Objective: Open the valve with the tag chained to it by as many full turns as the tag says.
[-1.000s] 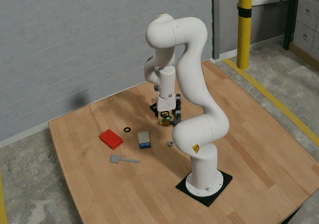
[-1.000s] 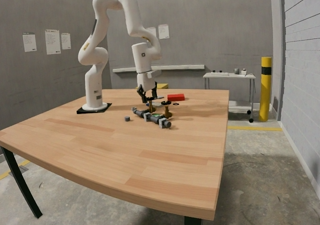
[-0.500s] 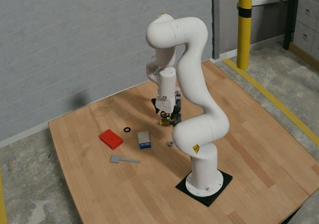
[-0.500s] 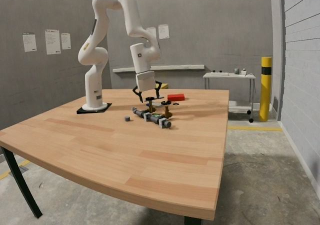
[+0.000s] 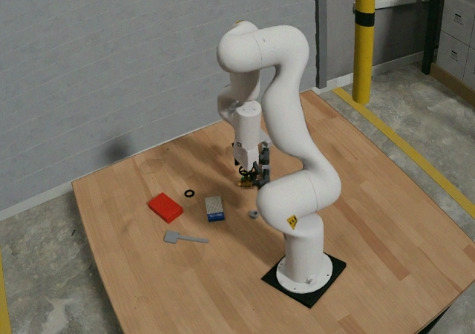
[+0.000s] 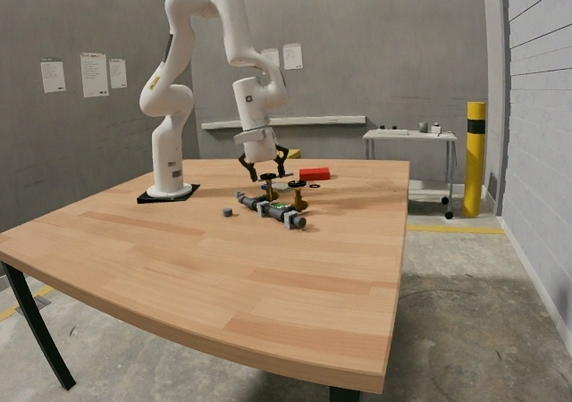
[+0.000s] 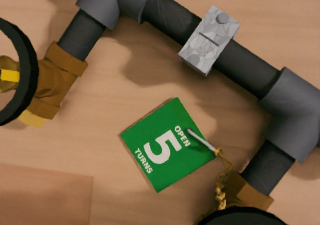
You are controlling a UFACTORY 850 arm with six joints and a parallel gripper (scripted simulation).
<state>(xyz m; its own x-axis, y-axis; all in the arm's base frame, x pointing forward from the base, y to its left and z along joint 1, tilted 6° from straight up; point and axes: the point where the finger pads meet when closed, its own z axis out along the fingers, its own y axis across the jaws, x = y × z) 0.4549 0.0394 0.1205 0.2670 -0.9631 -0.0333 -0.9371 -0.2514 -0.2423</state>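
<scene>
A dark grey pipe (image 7: pixel 250 67) (image 6: pixel 273 211) with a light clamp (image 7: pixel 209 40) lies on the table and carries two brass valves with black handwheels. One valve (image 7: pixel 30 82) shows at the left edge of the wrist view, the other valve (image 7: pixel 240 200) at the bottom edge. A green tag (image 7: pixel 165 145) (image 6: pixel 283 205) reading "OPEN 5 TURNS" lies flat between them. Its chain runs to the valve at the bottom edge. My gripper (image 6: pixel 266 172) is open and empty, hanging just above the handwheels (image 6: pixel 267 176) (image 6: pixel 296 184). Its fingers do not show in the wrist view.
A red block (image 5: pixel 165 206) (image 6: pixel 315 173), a black ring (image 5: pixel 185 193) (image 6: pixel 315 186), a blue-and-grey box (image 5: pixel 214 208), a grey paddle-shaped tool (image 5: pixel 179 237) and a small grey cylinder (image 5: pixel 253 212) (image 6: pixel 227 212) lie around the pipe. The arm's base stands on a black plate (image 5: pixel 333 269).
</scene>
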